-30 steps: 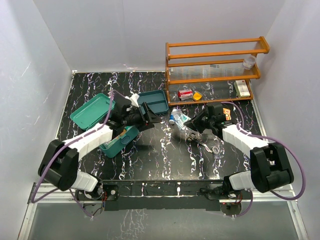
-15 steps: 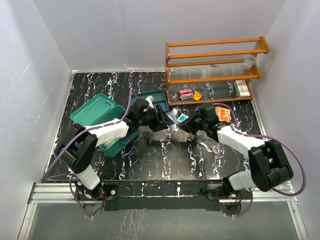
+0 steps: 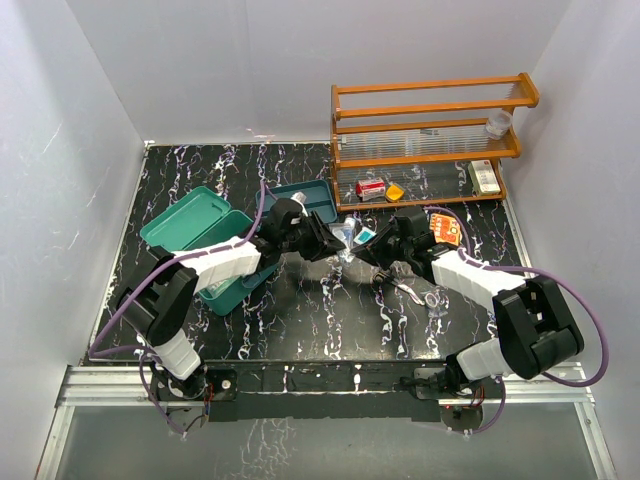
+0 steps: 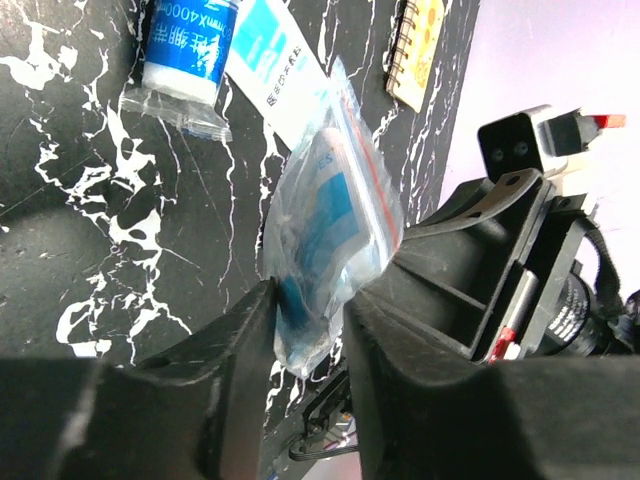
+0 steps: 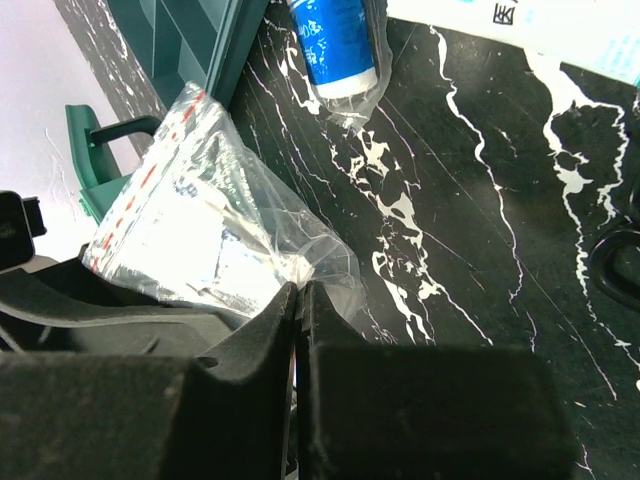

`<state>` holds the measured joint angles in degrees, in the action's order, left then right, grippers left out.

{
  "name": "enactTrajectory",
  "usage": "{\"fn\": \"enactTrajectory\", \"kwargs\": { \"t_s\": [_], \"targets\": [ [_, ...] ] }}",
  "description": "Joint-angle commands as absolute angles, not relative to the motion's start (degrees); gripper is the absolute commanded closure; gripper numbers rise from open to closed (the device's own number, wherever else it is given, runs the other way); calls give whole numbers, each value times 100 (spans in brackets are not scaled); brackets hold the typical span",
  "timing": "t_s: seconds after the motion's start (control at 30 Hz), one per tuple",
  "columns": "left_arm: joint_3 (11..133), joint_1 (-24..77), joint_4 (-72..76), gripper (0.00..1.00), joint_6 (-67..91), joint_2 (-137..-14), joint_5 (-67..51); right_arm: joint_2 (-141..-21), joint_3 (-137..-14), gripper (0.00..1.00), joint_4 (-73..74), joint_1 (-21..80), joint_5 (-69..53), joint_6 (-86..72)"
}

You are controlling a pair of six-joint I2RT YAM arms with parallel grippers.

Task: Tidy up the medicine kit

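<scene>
The medicine kit [image 3: 236, 284] is a teal box at the left, with its open lid [image 3: 185, 222] behind it. A clear zip bag [image 3: 354, 238] holding a blue-and-white packet hangs between my two grippers over the middle of the table. My left gripper [image 3: 338, 246] is closing on the bag's [image 4: 330, 220] lower end, with both fingers still part open around the plastic [image 4: 310, 320]. My right gripper [image 5: 300, 292] is shut on a corner of the same bag [image 5: 190, 240]. In the top view, the right gripper [image 3: 372, 246] sits just right of the bag.
A darker divided tray [image 3: 312, 200] lies behind the left gripper. The orange shelf rack [image 3: 430, 140] stands at the back right with small boxes. A bagged white vial [image 4: 185, 50], a paper sachet [image 4: 275, 70], an orange notebook [image 3: 445, 228] and scissors [image 3: 425, 295] lie nearby.
My left arm swung from the kit to the table's middle and its jaws began closing around the bag. My right gripper carried the bag leftward to meet it.
</scene>
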<state>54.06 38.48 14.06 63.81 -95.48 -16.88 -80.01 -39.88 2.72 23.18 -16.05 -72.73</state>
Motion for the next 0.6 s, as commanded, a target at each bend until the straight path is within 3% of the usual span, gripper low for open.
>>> {"fn": "enactTrajectory", "kwargs": {
  "t_s": [0.0,0.13,0.33,0.43,0.5,0.57],
  "targets": [
    [5685,3915,1413,64,6401,-9565,-1576,-7950,-4074,100,-79,2394,-1697,-7288],
    [5765,3937,1387,63,6362,-9660,-1617,-7928,-4094,100,-92,2396,-1739,-7242],
    [5749,3937,1308,90,6195,-9577,-1429,-7834,-4071,97,-34,2396,-1693,-7158],
    [5774,3933,1199,100,6055,-9518,-1321,-7793,-4076,88,150,2397,-1569,-7033],
    [5774,3937,1081,100,5954,-9446,-1263,-7724,-4099,73,382,2392,-1351,-6862],
    [5789,3933,944,100,5817,-9329,-1200,-7632,-4141,68,632,2396,-1027,-6670]
  ]
}}
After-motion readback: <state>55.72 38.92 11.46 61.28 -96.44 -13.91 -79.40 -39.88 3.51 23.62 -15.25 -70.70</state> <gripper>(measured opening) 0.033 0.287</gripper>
